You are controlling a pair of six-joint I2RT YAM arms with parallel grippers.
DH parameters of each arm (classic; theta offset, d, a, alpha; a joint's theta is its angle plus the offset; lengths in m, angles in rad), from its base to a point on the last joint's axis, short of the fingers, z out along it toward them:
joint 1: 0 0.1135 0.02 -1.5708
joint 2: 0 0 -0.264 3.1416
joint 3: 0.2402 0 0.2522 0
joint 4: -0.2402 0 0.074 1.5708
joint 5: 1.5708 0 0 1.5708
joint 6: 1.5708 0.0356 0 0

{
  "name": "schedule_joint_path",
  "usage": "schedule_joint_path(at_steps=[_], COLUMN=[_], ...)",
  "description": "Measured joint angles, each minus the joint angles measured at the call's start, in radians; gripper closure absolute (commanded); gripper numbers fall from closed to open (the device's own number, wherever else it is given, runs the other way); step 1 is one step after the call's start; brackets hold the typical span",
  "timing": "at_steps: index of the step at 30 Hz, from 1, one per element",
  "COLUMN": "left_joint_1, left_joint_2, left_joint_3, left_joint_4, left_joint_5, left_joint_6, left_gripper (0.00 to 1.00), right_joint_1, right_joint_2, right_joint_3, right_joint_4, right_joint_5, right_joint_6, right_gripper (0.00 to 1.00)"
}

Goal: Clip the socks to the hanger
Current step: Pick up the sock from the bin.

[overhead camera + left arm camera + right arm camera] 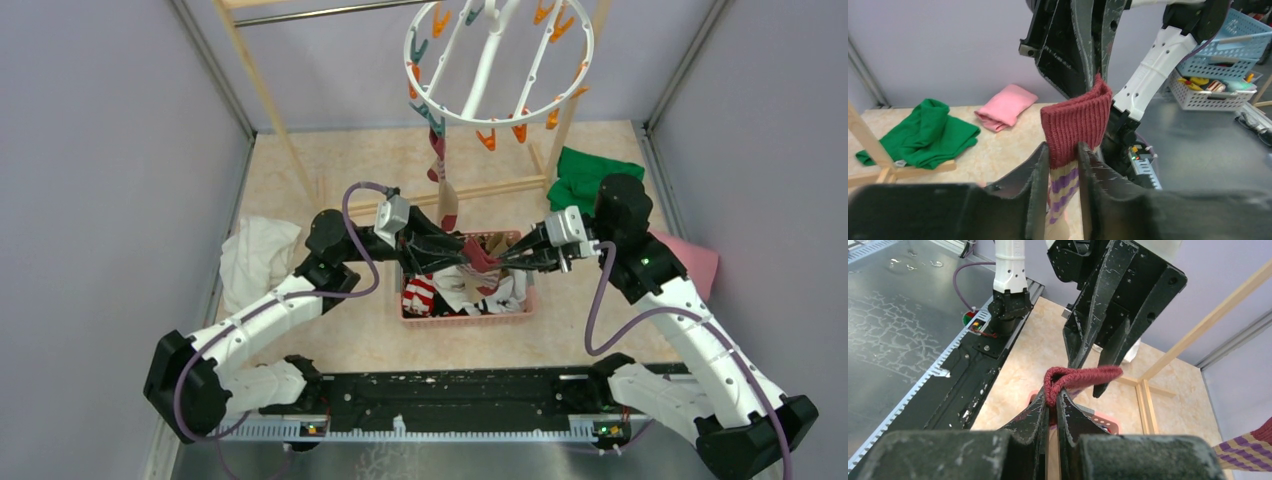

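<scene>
Sock point(1075, 120) cuff pinched in right pincer point(1053, 399), between left pincer point(1063, 152) fingers.

2 arms, left arm point(260, 315) and right arm point(700, 310), share a table point(345, 160) with 1 white hanger point(489, 65), 1 wooden rack frame point(510, 186) and 1 pink basket point(465, 318) of socks point(420, 295) too jumbled to count. 2 socks are out of it, 1 hanging sock point(437, 160) and 1 maroon-cuffed sock point(1075, 125), amid 3 cloths: 1 green cloth point(590, 175), 1 pink cloth point(695, 260), 1 white cloth point(255, 255). Off the table: 2 blue crates point(1233, 37), 1 white crate point(1205, 92).
</scene>
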Motion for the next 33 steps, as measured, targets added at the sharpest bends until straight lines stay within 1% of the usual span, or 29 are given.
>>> schedule_joint_path(at_steps=[1,2,3,4,5,6,8,12,14,17,18,19,22,28,31,33], left_joint_1=[-0.003,-0.005,-0.008,-0.008,-0.009,-0.009,-0.009,-0.009,-0.009,-0.009,-0.009,-0.009,-0.009,-0.012,-0.013,-0.014], left_joint_2=[0.005,0.01,0.016,0.023,0.026,0.029,0.029,-0.013,-0.051,-0.1,-0.109,-0.112,-0.109,-0.082,-0.071,-0.068], left_joint_3=[0.0,0.0,0.0,0.0,0.0,0.0,0.0,-0.035,-0.071,-0.114,-0.122,-0.127,-0.129,-0.129,-0.129,-0.129], left_joint_4=[0.017,0.034,0.049,0.063,0.073,0.078,0.08,0.09,0.108,0.144,0.156,0.165,0.188,0.212,0.212,0.212], left_joint_5=[0.001,0.005,0.008,0.009,0.01,0.006,-0.006,-0.069,-0.102,-0.142,-0.151,-0.158,-0.167,-0.169,-0.175,-0.182], left_joint_6=[-0.011,-0.023,-0.036,-0.047,-0.058,-0.067,-0.082,-0.106,-0.118,-0.146,-0.156,-0.163,-0.186,-0.212,-0.216,-0.216], left_gripper=[0.92,1.0,1.0,1.0,1.0,1.0,1.0,1.0,1.0,1.0,1.0,1.0,1.0,1.0,1.0,1.0], right_joint_1=[0.0,0.0,0.0,0.0,0.0,0.0,0.0,0.0,0.0,0.0,0.0,0.0,0.0,0.001,0.008,0.012], right_joint_2=[0.0,0.0,0.0,0.0,-0.001,-0.001,-0.006,-0.039,-0.068,-0.113,-0.127,-0.131,-0.135,-0.12,-0.116,-0.116], right_joint_3=[-0.001,-0.001,-0.002,-0.004,-0.007,-0.008,-0.014,-0.032,-0.057,-0.117,-0.145,-0.153,-0.195,-0.203,-0.203,-0.203], right_joint_4=[0.003,0.007,0.012,0.015,0.016,0.016,0.018,0.023,0.053,0.133,0.184,0.198,0.309,0.462,0.501,0.518], right_joint_5=[0.0,0.0,0.0,0.0,0.003,0.009,0.035,0.087,0.108,0.146,0.162,0.167,0.192,0.204,0.203,0.201], right_joint_6=[0.002,0.005,0.01,0.014,0.02,0.029,0.053,0.103,0.15,0.256,0.31,0.326,0.449,0.579,0.606,0.615], right_gripper=[0.95,0.9,0.8,0.67,0.58,0.52,0.47,0.46,0.46,0.48,0.49,0.49,0.51,0.58,0.65,0.66])
